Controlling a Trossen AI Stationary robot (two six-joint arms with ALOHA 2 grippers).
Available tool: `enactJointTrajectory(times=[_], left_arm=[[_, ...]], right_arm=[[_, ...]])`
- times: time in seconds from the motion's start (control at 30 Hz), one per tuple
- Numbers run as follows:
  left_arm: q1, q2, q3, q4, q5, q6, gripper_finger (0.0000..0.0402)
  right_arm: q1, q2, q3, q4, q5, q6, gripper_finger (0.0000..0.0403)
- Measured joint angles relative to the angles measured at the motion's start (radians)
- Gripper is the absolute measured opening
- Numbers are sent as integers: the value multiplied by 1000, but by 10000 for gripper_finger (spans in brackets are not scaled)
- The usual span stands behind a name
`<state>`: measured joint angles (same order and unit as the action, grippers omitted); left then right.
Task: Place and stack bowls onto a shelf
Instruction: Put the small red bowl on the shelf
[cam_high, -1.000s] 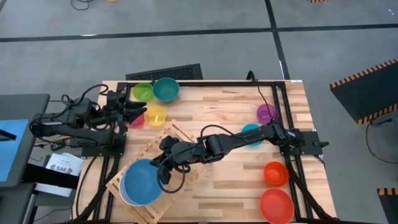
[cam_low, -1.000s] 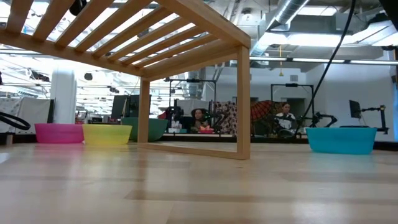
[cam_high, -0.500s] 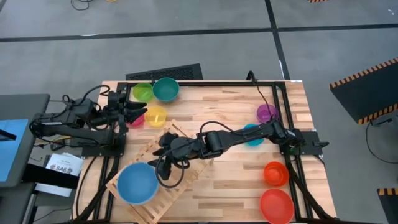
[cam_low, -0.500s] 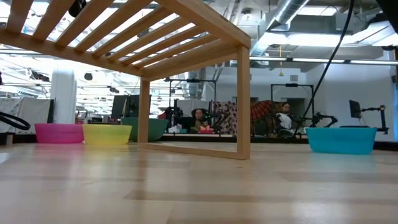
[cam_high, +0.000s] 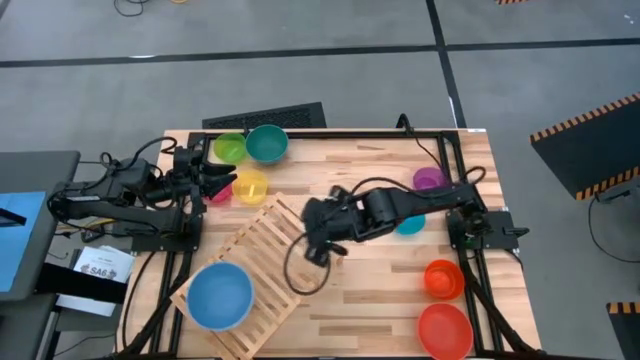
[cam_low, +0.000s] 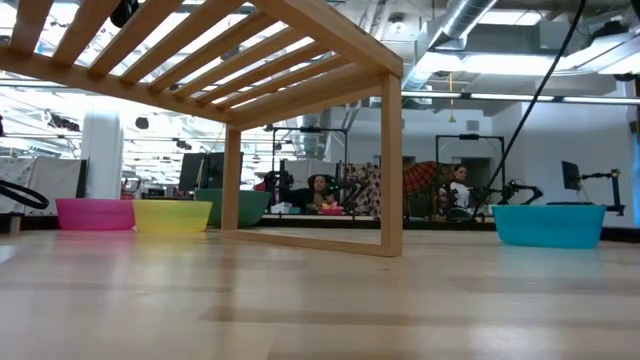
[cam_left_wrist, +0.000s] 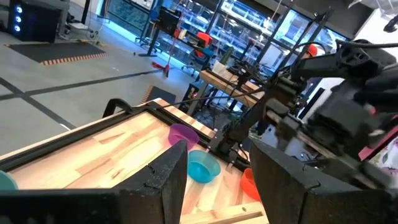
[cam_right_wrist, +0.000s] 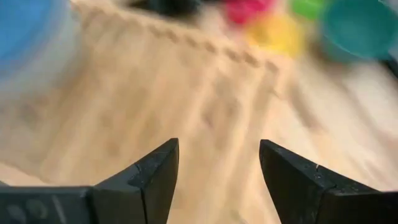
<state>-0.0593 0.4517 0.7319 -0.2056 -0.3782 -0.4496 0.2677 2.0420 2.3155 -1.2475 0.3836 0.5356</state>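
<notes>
The shelf (cam_high: 262, 262), a rack of pale slats, lies slantwise on the table's near left. A big blue bowl (cam_high: 220, 295) rests by its base on the rack's near-left end. My right gripper (cam_high: 312, 222) hovers open by the rack's far-right corner, empty, seen over blurred slats in its wrist view (cam_right_wrist: 217, 152). My left gripper (cam_high: 216, 180) waits open at the far left, beside the pink bowl (cam_high: 217, 194) and yellow bowl (cam_high: 250, 187). Its wrist view (cam_left_wrist: 217, 155) shows nothing between the fingers.
Green (cam_high: 228, 148) and teal (cam_high: 267, 143) bowls sit at the far left. Purple (cam_high: 428, 181) and small cyan (cam_high: 408, 224) bowls lie on the right under my right arm. Orange (cam_high: 443, 278) and red (cam_high: 445, 330) bowls stand at the near right. Bare planks lie in the middle.
My right gripper has let go of the blue bowl's rim and drawn back over the rack toward the table's right edge. The blue bowl has settled onto the rack's near-left end and stays there.
</notes>
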Motion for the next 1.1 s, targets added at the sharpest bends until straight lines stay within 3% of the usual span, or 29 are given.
enactJointTrajectory(times=[0.2, 0.43, 0.63, 0.77, 0.93, 1.1], left_arm=[[0, 0, 0, 0, -4, 0, 158], [0, 0, 0, 0, -5, -1, 158], [0, 0, 0, -6, -13, 9, 158], [0, 0, 0, -6, -31, 42, 158], [0, 0, 0, -18, -41, 104, 158], [0, 19, 0, -58, 17, 179, 158]], right_arm=[[30, -37, -101, -181, 64, 73, 249], [34, -273, -510, -154, 60, 237, 249], [34, -589, -897, 129, 37, 432, 249], [41, -768, -1094, 395, 39, 465, 249], [40, -911, -1240, 725, 52, 379, 249], [37, -957, -1270, 988, 63, 137, 249]])
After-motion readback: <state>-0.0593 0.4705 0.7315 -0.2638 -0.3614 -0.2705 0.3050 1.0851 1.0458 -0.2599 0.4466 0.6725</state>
